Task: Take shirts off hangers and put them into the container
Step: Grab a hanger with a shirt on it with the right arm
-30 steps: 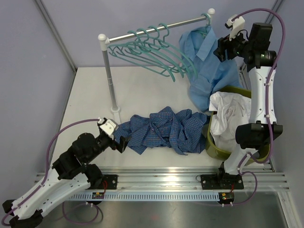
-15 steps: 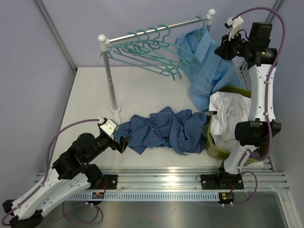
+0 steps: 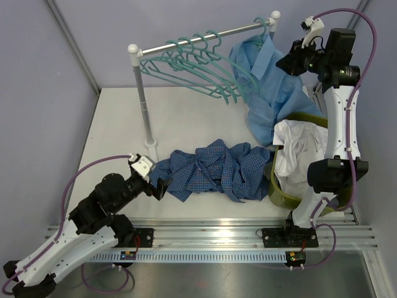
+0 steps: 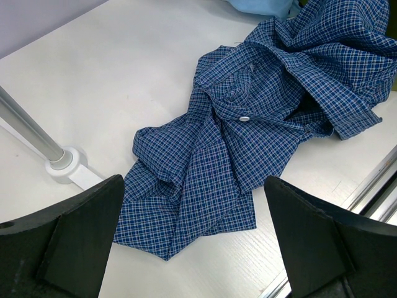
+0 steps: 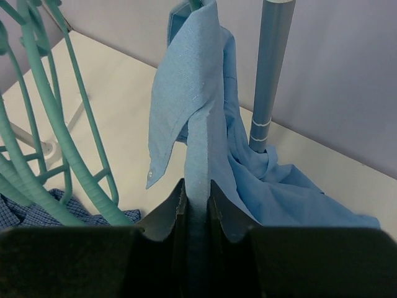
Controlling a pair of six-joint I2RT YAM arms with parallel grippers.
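Your right pincer [image 5: 197, 198] is clamped on a vertical fold of the plain light blue button-up shirt [image 5: 186, 99] just below its collar. This is up at one o'clock on the white worktop [image 3: 124, 124], where the garment hangs from the end teal plastic hanger [image 3: 269, 27] on the silver metal rail [image 3: 205, 38]. A grip that near the collar looks chosen so you can draw the shoulder off the hanger arm. The other thin teal hangers [image 3: 198, 62] hang bare. Your left pincer [image 4: 195, 242] stands wide open and holds nothing at eight o'clock. It faces the dark blue small-check shirt [image 4: 248, 124] heaped at six o'clock, just outside the olive-green slotted plastic basket [image 3: 273, 189] at four o'clock, where a plain white shirt [image 3: 298, 152] already lies.
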